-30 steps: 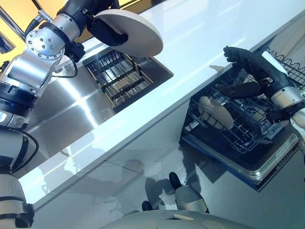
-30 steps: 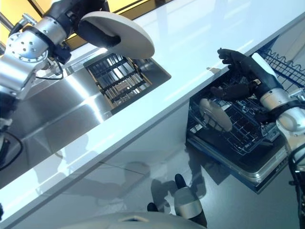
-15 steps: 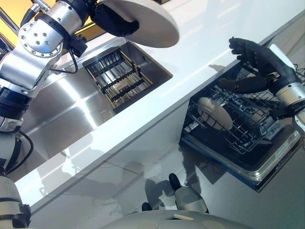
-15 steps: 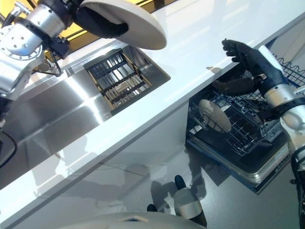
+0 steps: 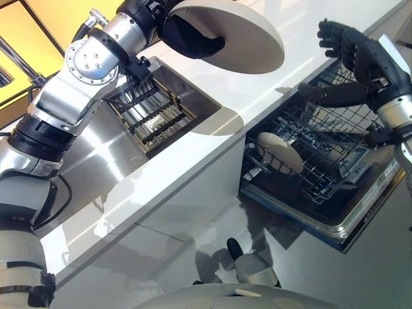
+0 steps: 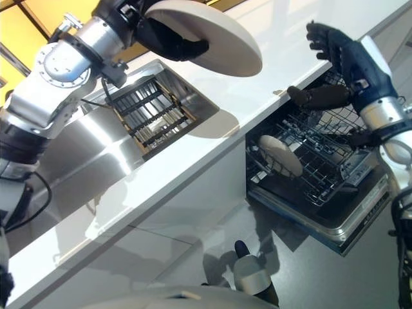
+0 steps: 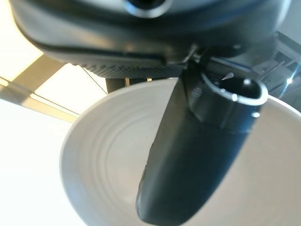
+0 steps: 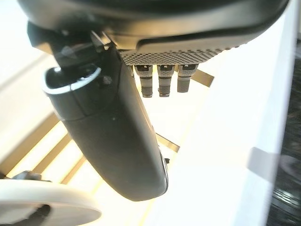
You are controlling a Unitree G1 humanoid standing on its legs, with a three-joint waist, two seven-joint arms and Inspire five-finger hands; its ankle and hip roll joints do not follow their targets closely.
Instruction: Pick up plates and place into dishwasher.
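Overhead, the left hand (image 5: 193, 40) grips a white plate (image 5: 241, 35), thumb across the upper face and fingers curled out of sight beneath, so only the dark bulk of the hand shows under the rim. The plate hangs above the white countertop (image 5: 212, 138), toward twelve o'clock in the head views, and its far edge is cut off by the top of the frame. In the left wrist view the thumb (image 7: 188, 155) lies over the plate's ringed inner face, hiding much of it.

The right hand (image 5: 351, 51) is at about two o'clock, fingers spread and straight, thumb out, holding nothing, raised above the pulled-out dishwasher rack (image 5: 322, 161). A second plate (image 5: 277, 151) stands tilted among the wires at the rack's end nearest the counter front; its lower part is masked by the rack. Other pale items deeper in the rack are too tangled in wire to make out.

Between the held plate and the rack runs the counter's front edge, with open air above the wires to the right of the racked plate. At ten o'clock the sink (image 5: 84, 154) holds a slatted drain rack (image 5: 151, 112), partly hidden by the left arm.
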